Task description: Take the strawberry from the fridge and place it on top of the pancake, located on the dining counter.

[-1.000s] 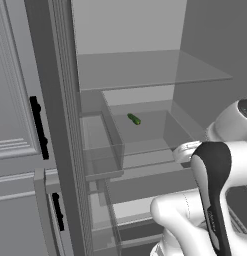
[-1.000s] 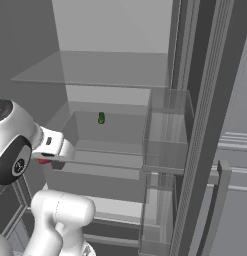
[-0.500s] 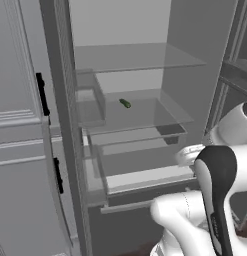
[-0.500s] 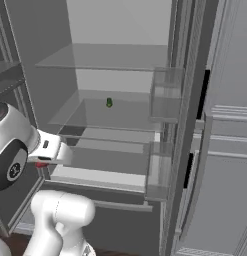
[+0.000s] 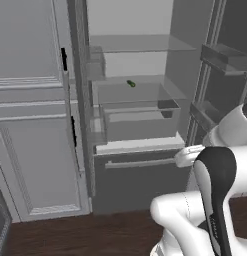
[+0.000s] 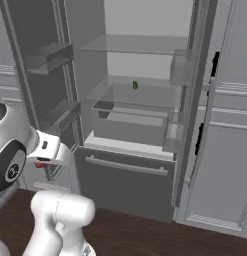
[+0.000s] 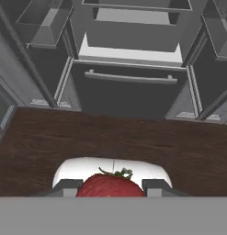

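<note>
Fingers (image 7: 111, 188) clamped on strawberry (image 7: 110, 186), w/ fridge (image 7: 133, 64) open ahead, above dark wood floor (image 7: 110, 137).

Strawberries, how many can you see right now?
1. The strawberry sits between the two fingers of the tool, above the brown floor in front of the open fridge. The small green thing on the fridge shelf is not one. Others could be hidden.

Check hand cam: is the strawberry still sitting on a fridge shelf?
No. The hand view shows the strawberry clamped between the end effector fingertips, over the dark wood floor outside the fridge.
</note>
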